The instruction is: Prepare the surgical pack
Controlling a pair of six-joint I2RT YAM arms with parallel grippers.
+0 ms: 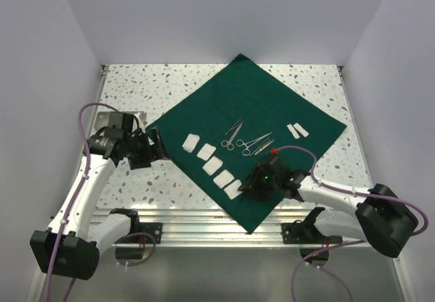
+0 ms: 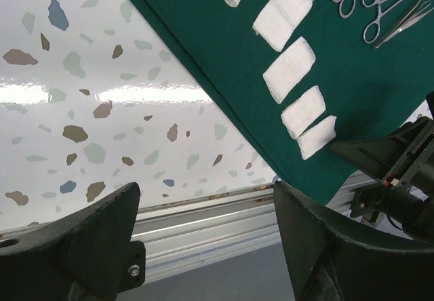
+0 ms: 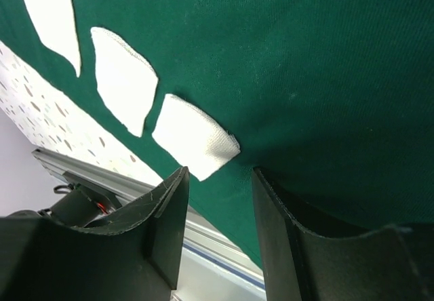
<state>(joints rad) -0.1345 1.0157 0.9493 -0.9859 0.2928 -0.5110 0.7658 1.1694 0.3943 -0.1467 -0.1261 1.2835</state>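
Observation:
The dark green drape [image 1: 272, 105] lies spread flat as a diamond on the speckled table. A row of white gauze squares [image 1: 213, 165] runs along its near-left edge, and two narrow white strips lie at the right. Silver scissor-like instruments [image 1: 248, 141] lie in the middle. My left gripper [image 1: 158, 145] is open and empty beside the drape's left edge; its wrist view shows the gauze row [image 2: 289, 69] and the instruments [image 2: 369, 9]. My right gripper [image 1: 246, 188] is open, low over the drape, right by the nearest gauze square [image 3: 196, 142].
An aluminium rail [image 1: 204, 220] runs along the table's near edge, under the drape's front corner. A small metal plate [image 1: 129, 116] sits on the table behind the left gripper. White walls close in the left, back and right sides.

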